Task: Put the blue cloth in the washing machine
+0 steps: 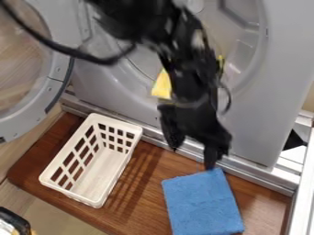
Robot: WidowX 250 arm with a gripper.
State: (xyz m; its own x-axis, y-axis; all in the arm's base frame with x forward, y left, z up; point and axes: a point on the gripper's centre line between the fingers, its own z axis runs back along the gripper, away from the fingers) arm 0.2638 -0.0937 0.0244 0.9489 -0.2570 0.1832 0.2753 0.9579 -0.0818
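One blue cloth (pixel 202 202), squarish, lying flat at 5 o'clock on the wooden desk (pixel 147 186), outside the washing machine (pixel 260 114). Its upper edge is right by the metal rail (pixel 260 176) that runs along the foot of the machine.

Black arm (pixel 187 69) comes in from 12 o'clock and hangs in front of the machine's round opening. Its tool (pixel 193 157) points down toward 5 o'clock, fingers spread, nothing between them. One fingertip is just at the cloth's upper edge; can't tell whether it touches.

White basket (pixel 95 170), slotted sides, upright on the desk at 8 o'clock, well apart from the cloth. Round glass door (pixel 56 78) swung open at 10 o'clock. Something yellow (pixel 162 86) peeks out from behind the arm, near 12 o'clock. Dark cable (pixel 92 58) loops from 11 o'clock over to the arm. At the 7-to-8 o'clock corner, part of a black object (pixel 15 220), too cut off to name.
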